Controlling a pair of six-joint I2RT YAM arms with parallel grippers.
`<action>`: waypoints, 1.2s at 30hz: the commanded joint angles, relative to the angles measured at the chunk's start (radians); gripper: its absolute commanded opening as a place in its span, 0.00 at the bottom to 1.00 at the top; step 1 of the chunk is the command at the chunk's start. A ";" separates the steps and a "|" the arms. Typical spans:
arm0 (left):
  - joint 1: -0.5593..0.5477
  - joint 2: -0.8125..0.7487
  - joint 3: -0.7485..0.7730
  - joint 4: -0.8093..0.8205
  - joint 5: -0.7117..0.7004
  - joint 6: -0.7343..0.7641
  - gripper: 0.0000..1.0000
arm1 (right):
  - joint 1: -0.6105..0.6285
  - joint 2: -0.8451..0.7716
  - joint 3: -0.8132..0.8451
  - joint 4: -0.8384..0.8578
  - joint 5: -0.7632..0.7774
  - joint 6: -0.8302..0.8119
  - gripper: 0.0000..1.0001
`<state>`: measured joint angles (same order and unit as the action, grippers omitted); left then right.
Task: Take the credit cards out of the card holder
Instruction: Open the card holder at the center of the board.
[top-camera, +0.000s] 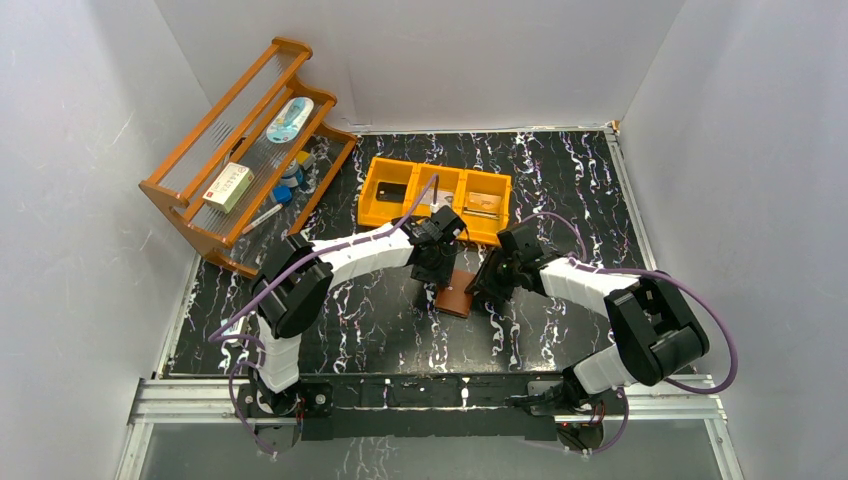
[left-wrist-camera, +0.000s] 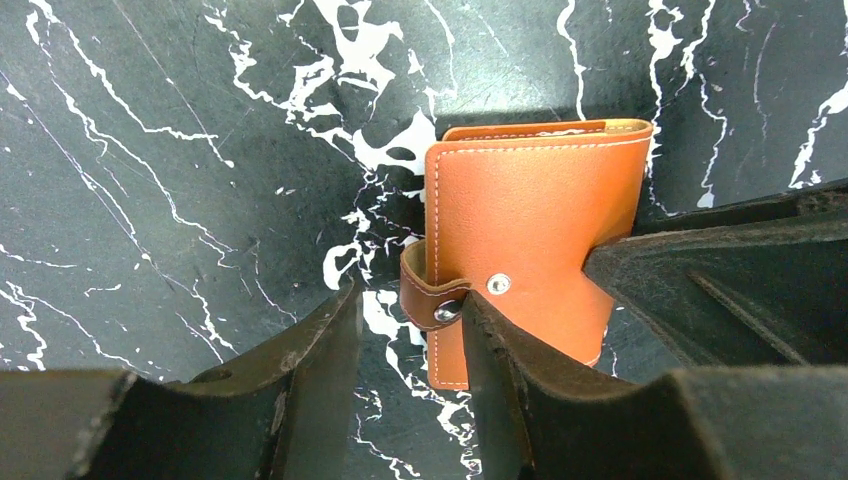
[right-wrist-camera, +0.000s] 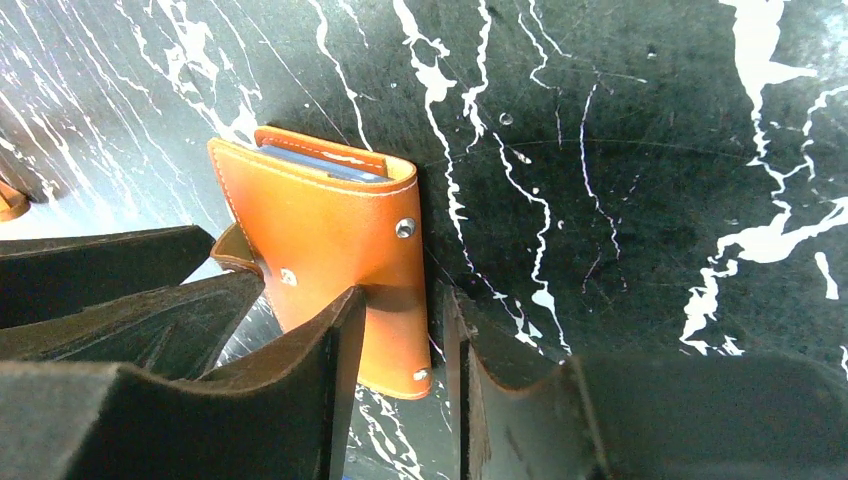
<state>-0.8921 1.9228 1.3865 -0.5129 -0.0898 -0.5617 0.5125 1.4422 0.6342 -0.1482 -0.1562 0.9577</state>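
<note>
Seen from above, the brown card holder (top-camera: 457, 297) lies flat on the black and white bench (top-camera: 560, 190), a bit below the middle of the picture. The left end effector (top-camera: 437, 270) is down at its upper left edge. The right end effector (top-camera: 488, 288) is down at its right edge. Above them sits an orange tray (top-camera: 372, 185) with three parts. A small black card (top-camera: 392, 190) lies in the part on the picture's left. A flat tan thing (top-camera: 483, 198) lies in the part on the picture's right, too small to tell what it is. In the upper left stands a wooden rack (top-camera: 172, 195) with a white and red box (top-camera: 228, 186) on it.

In the left wrist view, the card holder (left-wrist-camera: 540, 220) is right of the middle, folded shut. Its little strap (left-wrist-camera: 425, 290) sticks out on the picture's left side. The left end effector (left-wrist-camera: 410, 298) has its two fingers apart, with the strap in the gap. The strap's button touches the finger (left-wrist-camera: 520, 380) on the picture's right, and nothing is squeezed. The right end effector (left-wrist-camera: 700, 270) comes in from the right edge and touches the holder's side.

In the right wrist view, the card holder (right-wrist-camera: 330, 240) is left of the middle. A blue-grey edge (right-wrist-camera: 320, 163) peeks out at its top; I cannot tell if it is a card or a pocket. The right end effector (right-wrist-camera: 402, 297) has a narrow gap between its fingers. One finger is over the cover, the other is on the bench just beside the holder, and it holds nothing. The left end effector (right-wrist-camera: 110, 270) shows at the left edge.
</note>
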 joint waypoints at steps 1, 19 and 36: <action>0.008 -0.045 -0.015 -0.027 -0.026 -0.004 0.41 | -0.003 0.026 0.001 -0.089 0.081 -0.050 0.44; 0.009 -0.057 0.023 0.053 0.064 0.047 0.65 | -0.004 0.046 0.007 -0.097 0.075 -0.045 0.46; 0.010 0.030 0.049 -0.128 -0.088 0.088 0.60 | -0.004 0.054 0.005 -0.086 0.062 -0.030 0.47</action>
<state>-0.8856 1.9553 1.4117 -0.5385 -0.0658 -0.5026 0.5114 1.4570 0.6529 -0.1658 -0.1673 0.9443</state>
